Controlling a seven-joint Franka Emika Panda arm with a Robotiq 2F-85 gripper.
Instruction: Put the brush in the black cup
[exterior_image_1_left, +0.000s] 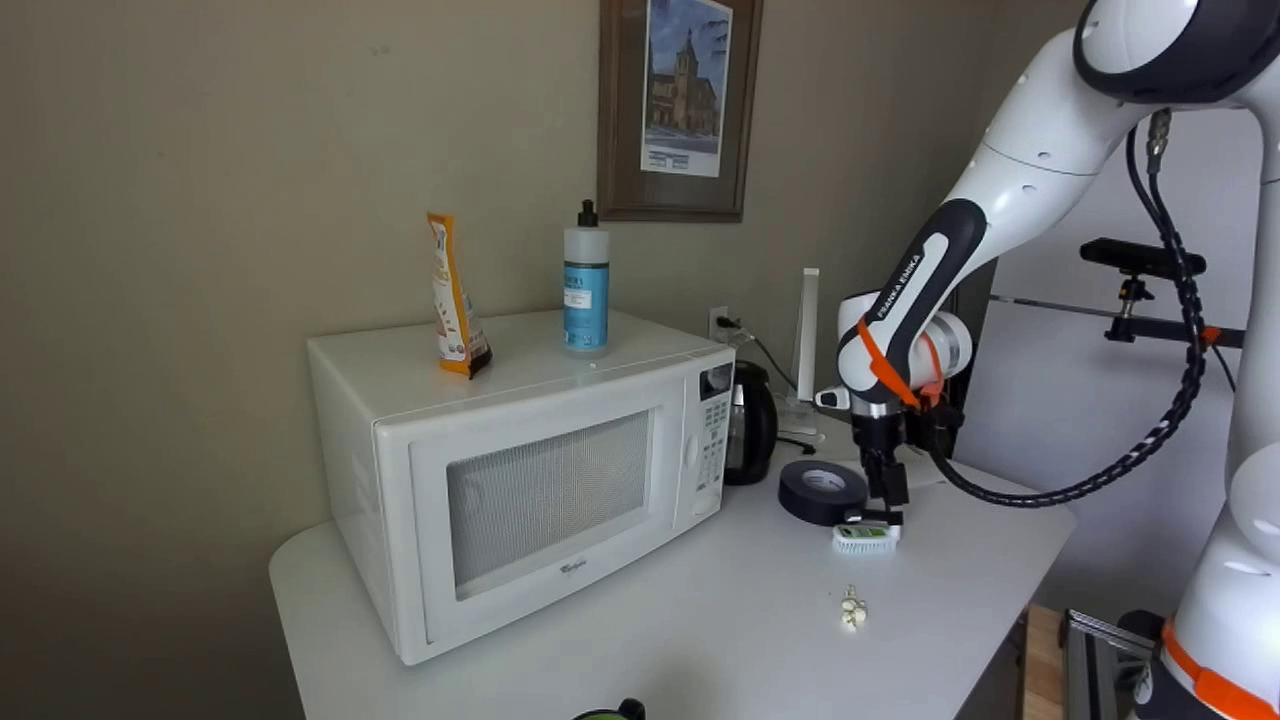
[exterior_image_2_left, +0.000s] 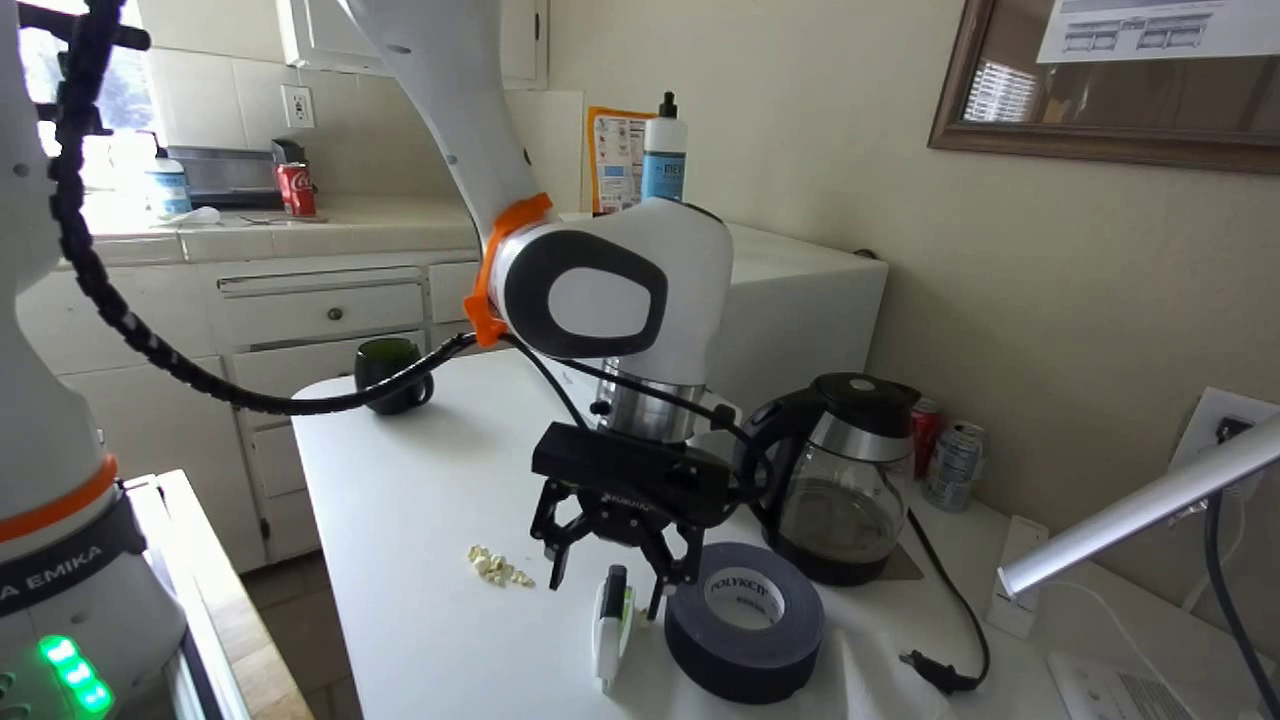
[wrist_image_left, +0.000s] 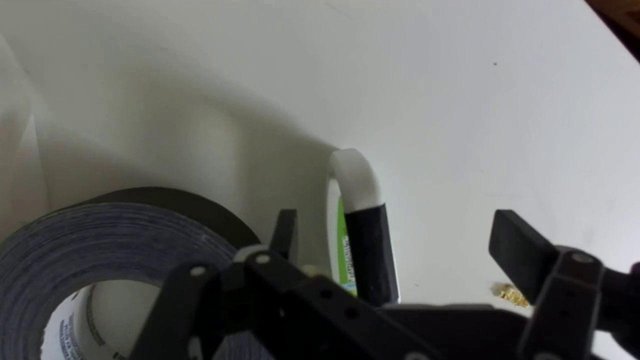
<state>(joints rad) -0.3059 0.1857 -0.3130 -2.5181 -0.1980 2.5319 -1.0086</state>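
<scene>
The brush (exterior_image_2_left: 607, 640) is small and white with a green label and a black-wrapped top handle. It sits on the white table beside the tape roll, in an exterior view (exterior_image_1_left: 866, 541) and in the wrist view (wrist_image_left: 369, 240). My gripper (exterior_image_2_left: 606, 596) is open, with its fingertips on either side of the brush handle; in the wrist view (wrist_image_left: 395, 235) the brush lies between the fingers, nearer the left one, apart from both. The black cup (exterior_image_2_left: 388, 374), glossy with a green tint and a side handle, stands upright at the table's far end; only its rim shows in an exterior view (exterior_image_1_left: 608, 714).
A dark tape roll (exterior_image_2_left: 745, 625) lies close beside the left finger in the wrist view (wrist_image_left: 130, 240). An electric kettle (exterior_image_2_left: 845, 490) stands behind it. The microwave (exterior_image_1_left: 540, 480) bears a blue bottle (exterior_image_1_left: 586, 300) and an orange bag (exterior_image_1_left: 455, 310). Popcorn pieces (exterior_image_1_left: 852, 608) lie near the brush.
</scene>
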